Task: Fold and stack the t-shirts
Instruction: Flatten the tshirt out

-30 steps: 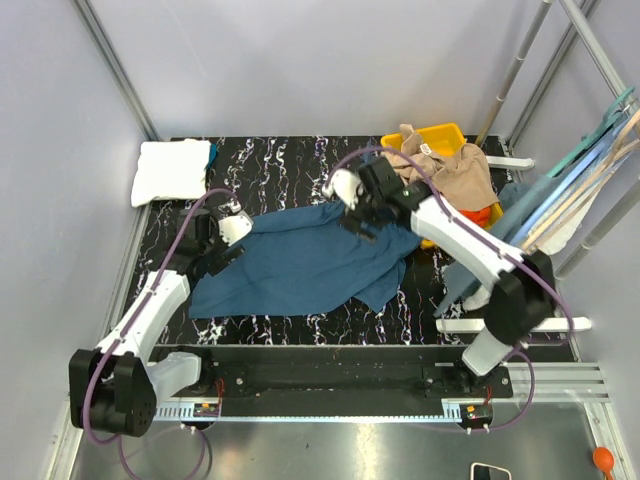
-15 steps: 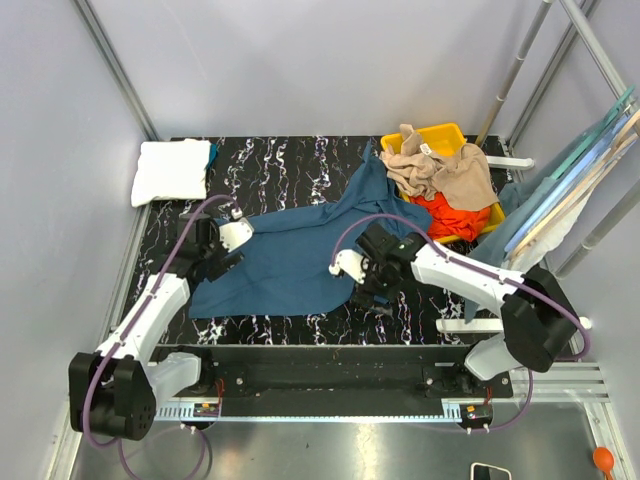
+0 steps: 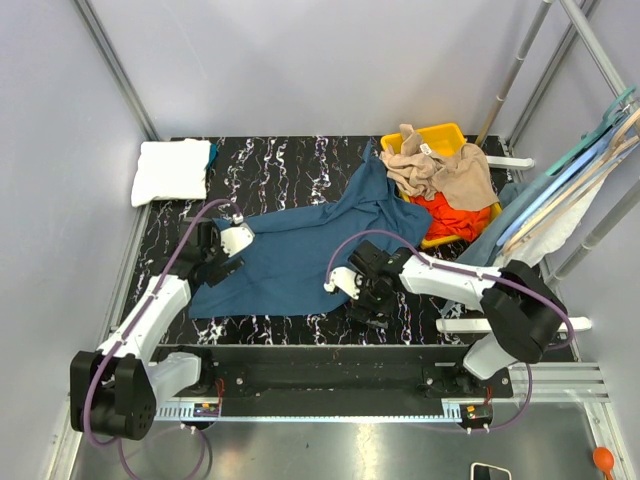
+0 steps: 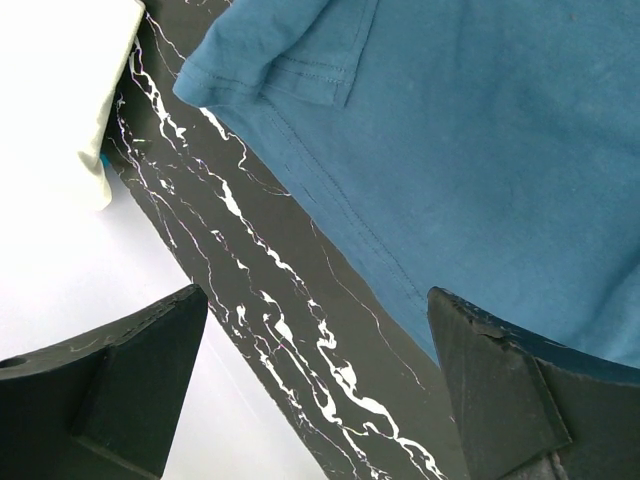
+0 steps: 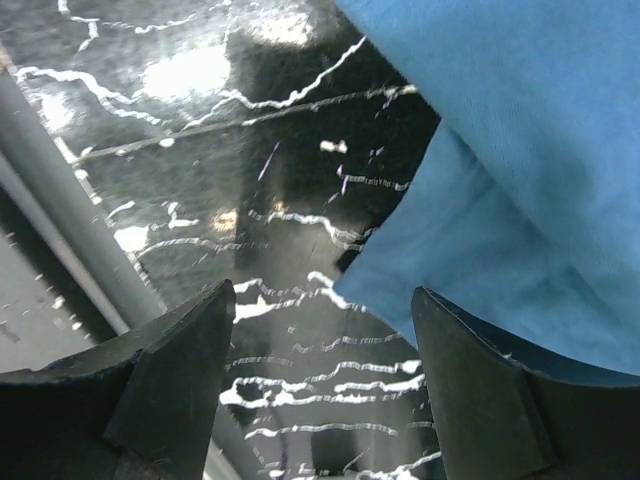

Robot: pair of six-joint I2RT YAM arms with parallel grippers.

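Note:
The large teal-blue t-shirt lies spread across the middle of the black marbled table, one part reaching up to the yellow bin. A folded white t-shirt lies at the far left corner. Tan and red-orange tees are heaped in the yellow bin. My left gripper is open at the blue shirt's left edge, over bare table. My right gripper is open at the shirt's lower right corner, holding nothing.
Pale blue and beige hangers lean at the right side beside the bin. A white rail lies at the right front. The metal frame and grey walls close in the table. The folded white shirt also shows in the left wrist view.
My right gripper has moved from the shirt's upper middle down to its near right corner. The shirt's right part now stretches up toward the bin. The left arm has barely moved.

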